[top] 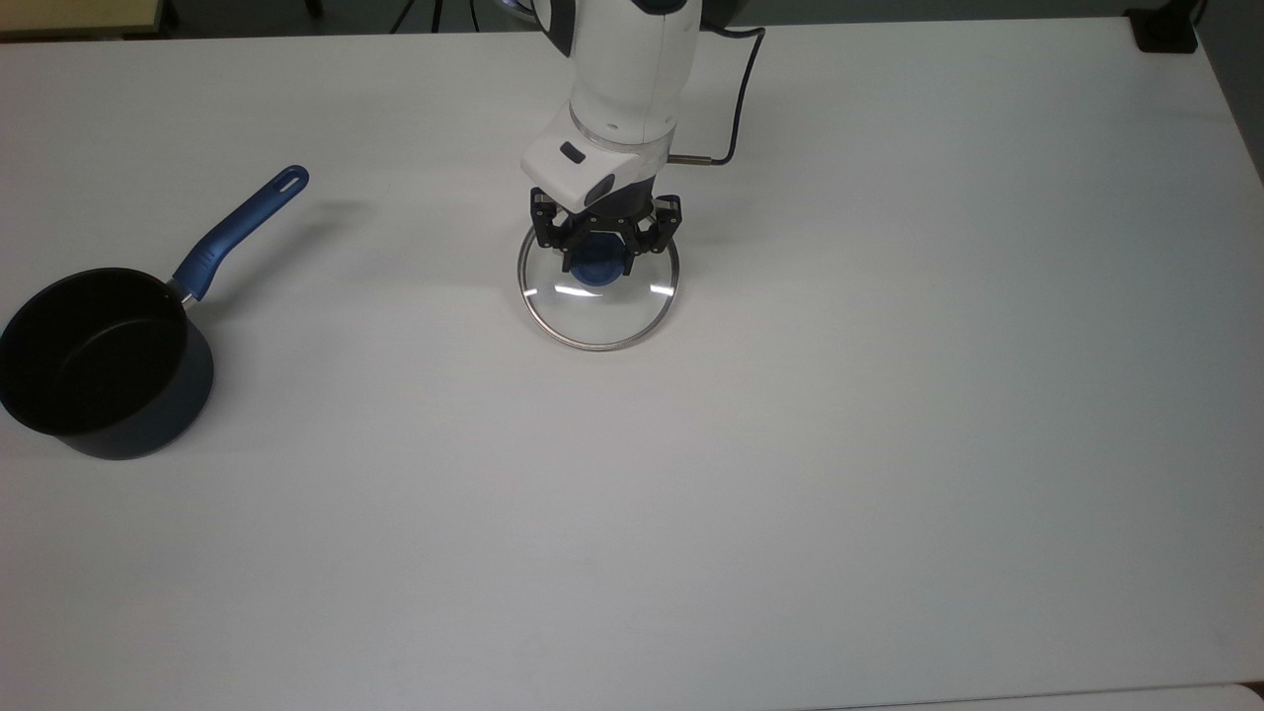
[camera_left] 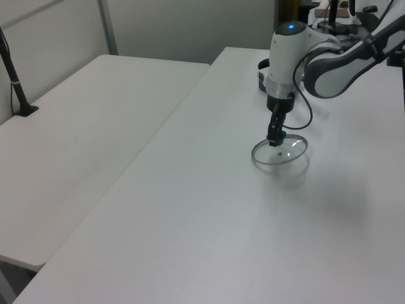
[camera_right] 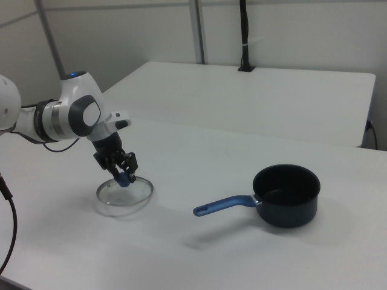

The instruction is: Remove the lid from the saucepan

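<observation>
White table (top: 889, 444) carries the uncovered saucepan (top: 99, 365), well apart from the claw (top: 599, 259), which grips the lid (top: 597, 316) by its blue knob directly beneath. Lower level until the rim rests flat, then release.

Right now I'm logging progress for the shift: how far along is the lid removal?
Done: the saucepan stands open, its black inside bare. In hand: the gripper sits at the blue knob of the lid, well off to the top view's right of the pan, low at the table. Left: letting go and backing away, if contact is confirmed.
</observation>
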You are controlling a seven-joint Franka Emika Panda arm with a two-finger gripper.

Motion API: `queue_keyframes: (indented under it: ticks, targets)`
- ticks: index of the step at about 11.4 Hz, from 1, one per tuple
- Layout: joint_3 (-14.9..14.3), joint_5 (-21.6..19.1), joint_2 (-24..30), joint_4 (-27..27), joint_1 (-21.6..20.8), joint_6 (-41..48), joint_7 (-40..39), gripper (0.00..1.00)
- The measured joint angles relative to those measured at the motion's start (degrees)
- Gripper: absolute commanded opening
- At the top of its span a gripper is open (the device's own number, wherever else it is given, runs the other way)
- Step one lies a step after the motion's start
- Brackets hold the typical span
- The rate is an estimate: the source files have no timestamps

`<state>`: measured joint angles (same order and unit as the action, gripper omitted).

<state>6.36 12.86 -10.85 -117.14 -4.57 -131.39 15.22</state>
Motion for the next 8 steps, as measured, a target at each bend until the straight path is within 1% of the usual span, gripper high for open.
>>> queue_keyframes:
  ticks: [1, 2, 3, 4, 5, 6, 8]
  targets:
    - [0.0, 0.0, 0.0, -0.1, -0.1, 2.1, 0.0, 0.68]
    - [0.0, 0.0, 0.0, -0.2, -0.3, 4.5, 0.0, 0.79]
    - [0.0, 0.1, -0.1, -0.3, -0.7, 5.7, 0.0, 0.95]
    - [0.0, 0.1, -0.2, -0.4, -1.2, 6.2, 0.0, 1.0]
    - [0.0, 0.1, -0.2, 0.1, -1.5, 7.5, 0.1, 1.0]
    - [0.0, 0.1, 0.0, 1.8, -1.5, 10.1, 0.2, 1.0]
    - [-0.1, 0.0, 1.2, 7.7, -1.5, 16.4, 0.2, 1.0]
